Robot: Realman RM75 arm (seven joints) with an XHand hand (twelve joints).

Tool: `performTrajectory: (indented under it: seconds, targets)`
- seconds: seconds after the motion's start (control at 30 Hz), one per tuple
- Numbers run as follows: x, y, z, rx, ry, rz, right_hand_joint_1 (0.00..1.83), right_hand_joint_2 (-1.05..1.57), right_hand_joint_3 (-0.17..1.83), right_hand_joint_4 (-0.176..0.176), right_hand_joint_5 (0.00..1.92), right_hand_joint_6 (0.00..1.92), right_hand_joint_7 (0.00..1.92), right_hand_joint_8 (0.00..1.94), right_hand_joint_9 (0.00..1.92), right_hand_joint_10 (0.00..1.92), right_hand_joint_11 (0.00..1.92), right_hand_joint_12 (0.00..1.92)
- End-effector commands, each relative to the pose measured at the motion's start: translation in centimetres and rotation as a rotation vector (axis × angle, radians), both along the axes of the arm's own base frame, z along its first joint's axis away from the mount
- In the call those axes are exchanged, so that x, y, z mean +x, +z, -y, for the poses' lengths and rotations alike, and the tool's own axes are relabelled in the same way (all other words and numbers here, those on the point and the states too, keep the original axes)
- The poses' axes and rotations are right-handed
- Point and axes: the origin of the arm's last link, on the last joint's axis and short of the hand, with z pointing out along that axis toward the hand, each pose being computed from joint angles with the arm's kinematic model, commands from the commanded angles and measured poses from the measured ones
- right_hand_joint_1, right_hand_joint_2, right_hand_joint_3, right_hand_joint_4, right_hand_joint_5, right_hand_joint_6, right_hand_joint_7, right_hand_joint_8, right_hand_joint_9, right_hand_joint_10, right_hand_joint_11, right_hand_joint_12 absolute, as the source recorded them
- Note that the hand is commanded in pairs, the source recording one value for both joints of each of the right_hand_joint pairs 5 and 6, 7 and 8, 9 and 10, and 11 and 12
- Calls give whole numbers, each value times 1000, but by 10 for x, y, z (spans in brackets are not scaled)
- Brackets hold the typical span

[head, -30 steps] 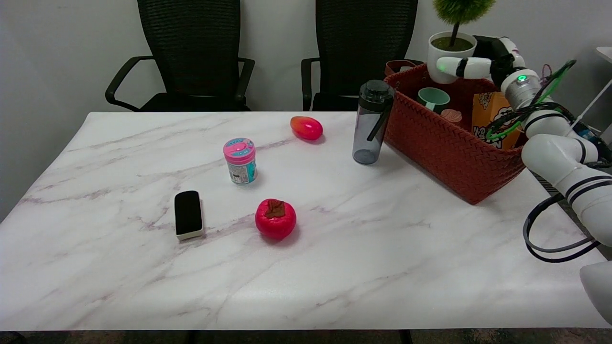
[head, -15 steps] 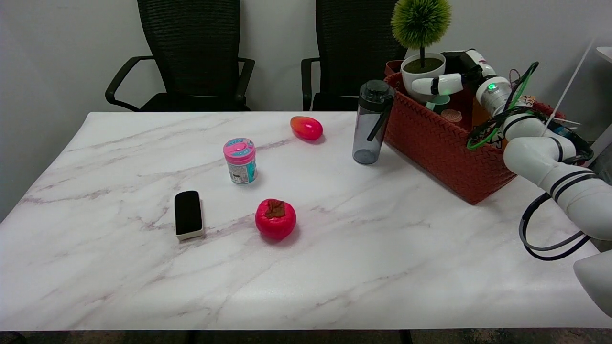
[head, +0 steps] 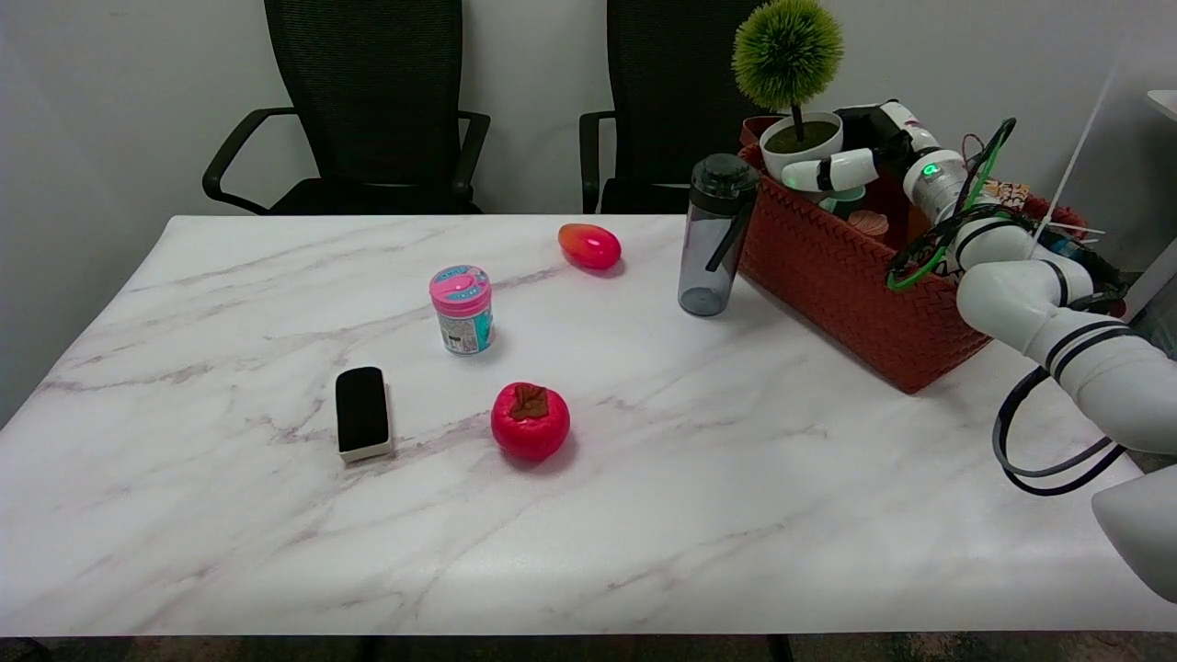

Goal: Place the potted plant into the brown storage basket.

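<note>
Head view: right hand (head: pixel 851 156) fingers (head: pixel 828 172) grip potted plant (head: pixel 796 129).

Potted plant (head: pixel 796 110) in right hand (head: pixel 851 161)

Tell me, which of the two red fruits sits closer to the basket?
The smooth oval fruit at the table's far side, near the water bottle. The rounder red one with a brown top lies farther from the basket.

I see a green-tufted potted plant (head: pixel 789 64) in white, a reddish-brown woven basket (head: pixel 855 285), and a white, grey-veined marble desk (head: pixel 644 460).
</note>
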Motion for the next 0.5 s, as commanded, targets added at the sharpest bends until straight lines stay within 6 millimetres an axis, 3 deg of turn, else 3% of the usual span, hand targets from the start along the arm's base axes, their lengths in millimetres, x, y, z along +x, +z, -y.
performTrajectory:
  seconds: [0.03,0.17,0.5]
  targets:
    - [-1,-1,3,2,-19,-38,1264,295,1158,0,715,715,826,826,519,519,47,47]
    - [-2,-2,3,3,-20,-35,1262,200,1235,0,659,659,627,627,459,459,46,46]
    - [-2,-1,3,2,-18,-30,1249,147,1242,0,619,619,594,594,430,430,0,0]
